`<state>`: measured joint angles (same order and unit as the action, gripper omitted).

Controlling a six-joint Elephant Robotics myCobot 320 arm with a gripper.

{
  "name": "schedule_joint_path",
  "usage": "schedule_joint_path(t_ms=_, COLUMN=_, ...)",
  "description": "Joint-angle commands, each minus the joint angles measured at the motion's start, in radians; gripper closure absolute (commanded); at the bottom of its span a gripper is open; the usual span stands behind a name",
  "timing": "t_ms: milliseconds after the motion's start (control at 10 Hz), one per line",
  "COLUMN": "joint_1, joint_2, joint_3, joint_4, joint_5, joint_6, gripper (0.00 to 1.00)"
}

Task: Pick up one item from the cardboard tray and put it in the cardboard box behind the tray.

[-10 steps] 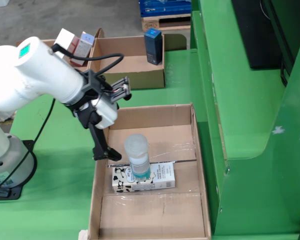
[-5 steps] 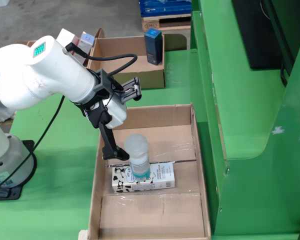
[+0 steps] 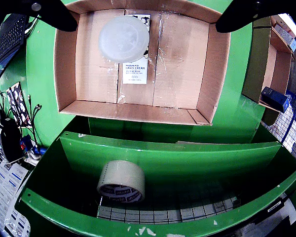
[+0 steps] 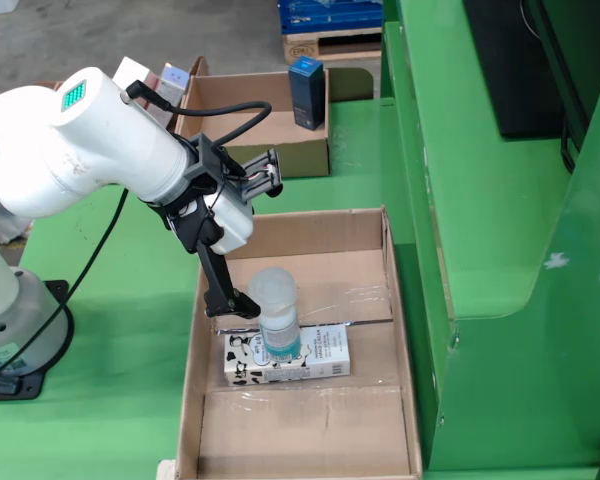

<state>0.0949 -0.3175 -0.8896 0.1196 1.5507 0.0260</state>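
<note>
A: Left to right in the standing view, what do you see?

B: First the white arm, reaching in from the left. Its gripper hangs over the left wall of the cardboard tray. One dark finger points down just beside the bottle. I cannot tell whether it touches.

A: And the fingers themselves?

B: Spread wide. In the gripper's own view the two dark fingertips sit at the top corners, well apart, with nothing between them. The bottle's round white cap lies nearer the left one than the right.

A: So nothing is picked yet. Where are the items?

B: The bottle stands upright near the tray's middle, on or against a flat hand cream carton with a cow pattern. Behind the tray, is the cardboard box with a dark blue carton standing at its right end.

A: How should the grasp go?

B: I judge the gripper needs shifting so the cap sits midway between the fingers, not crowding one. Then lower straight, close on the bottle's body below the cap, and lift vertically. A sideways nudge could topple it, since it looks tall and narrow.
</note>
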Motion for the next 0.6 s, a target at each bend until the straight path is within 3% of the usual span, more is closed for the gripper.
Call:
schedule_joint_path(t_ms=0, joint_1=-0.001, joint_2=0.020, joint_3=0.028, joint_4=0.010, joint_5=0.005, joint_6=-0.007, gripper=0.00)
schedule_joint_path(t_ms=300, joint_1=-0.012, joint_2=-0.023, joint_3=0.049, joint_4=0.027, joint_5=0.019, joint_6=-0.022, gripper=0.00)
schedule_joint_path(t_ms=500, joint_1=-0.024, joint_2=-0.147, joint_3=0.133, joint_4=0.020, joint_5=0.035, joint_6=-0.024, gripper=0.00)
